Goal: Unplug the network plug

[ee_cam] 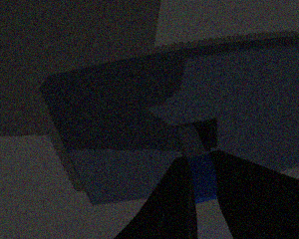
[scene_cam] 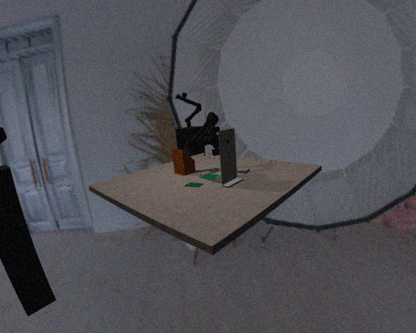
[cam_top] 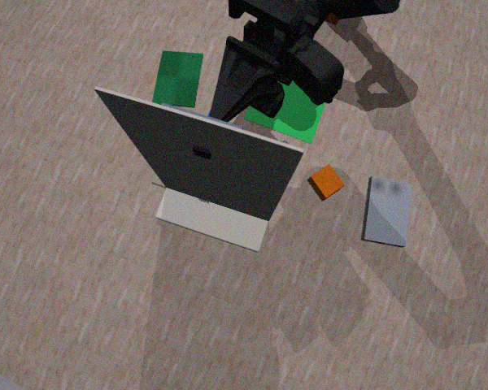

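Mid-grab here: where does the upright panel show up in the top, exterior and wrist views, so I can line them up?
Top: upright panel left of centre, dark face toward camera, on its pale base.
Exterior: seen edge-on as a narrow grey slab at table centre.
Wrist: fills the background; the end effector is shut on the blue plug.
Shared landmark: the end effector, against the panel's far side.

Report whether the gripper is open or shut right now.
Shut on the blue plug: in the wrist view the gripper has its dark fingers pressed against both sides of it, close to the upright panel.
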`<state>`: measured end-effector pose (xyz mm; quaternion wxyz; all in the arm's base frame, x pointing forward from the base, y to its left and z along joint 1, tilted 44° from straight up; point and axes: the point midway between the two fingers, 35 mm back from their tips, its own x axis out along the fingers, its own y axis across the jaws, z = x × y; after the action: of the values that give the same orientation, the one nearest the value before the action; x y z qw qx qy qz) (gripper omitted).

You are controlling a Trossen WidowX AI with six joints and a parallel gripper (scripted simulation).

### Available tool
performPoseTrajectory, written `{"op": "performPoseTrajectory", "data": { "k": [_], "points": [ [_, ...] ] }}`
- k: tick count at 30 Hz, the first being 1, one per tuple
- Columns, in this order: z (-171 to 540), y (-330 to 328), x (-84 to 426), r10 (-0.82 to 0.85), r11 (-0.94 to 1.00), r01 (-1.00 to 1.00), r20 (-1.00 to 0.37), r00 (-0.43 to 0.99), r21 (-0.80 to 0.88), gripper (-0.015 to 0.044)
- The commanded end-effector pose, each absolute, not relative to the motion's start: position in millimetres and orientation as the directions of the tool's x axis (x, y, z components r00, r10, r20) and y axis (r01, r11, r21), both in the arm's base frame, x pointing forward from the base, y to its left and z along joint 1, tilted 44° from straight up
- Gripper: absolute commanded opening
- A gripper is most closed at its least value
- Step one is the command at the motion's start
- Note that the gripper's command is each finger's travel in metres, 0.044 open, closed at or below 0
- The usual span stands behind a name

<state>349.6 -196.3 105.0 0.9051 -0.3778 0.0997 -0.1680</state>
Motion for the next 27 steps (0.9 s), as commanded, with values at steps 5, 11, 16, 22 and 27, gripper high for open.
{"op": "performPoseTrajectory", "data": {
  "k": [5,11,16,22,27],
  "points": [
    [103.9,-195.0,343.3,-0.379,0.659,0.228,-0.055,0.924,-0.717,0.0000],
    [103.2,-194.4,339.6,-0.379,0.659,0.227,-0.055,0.924,-0.717,0.0000],
    [102.5,-193.9,336.5,-0.379,0.659,0.227,-0.055,0.924,-0.717,0.0000],
    [101.8,-193.4,332.7,-0.379,0.659,0.227,-0.055,0.924,-0.717,0.0000],
    [101.2,-192.9,329.6,-0.379,0.659,0.227,-0.056,0.924,-0.717,0.0000]
  ]
}}
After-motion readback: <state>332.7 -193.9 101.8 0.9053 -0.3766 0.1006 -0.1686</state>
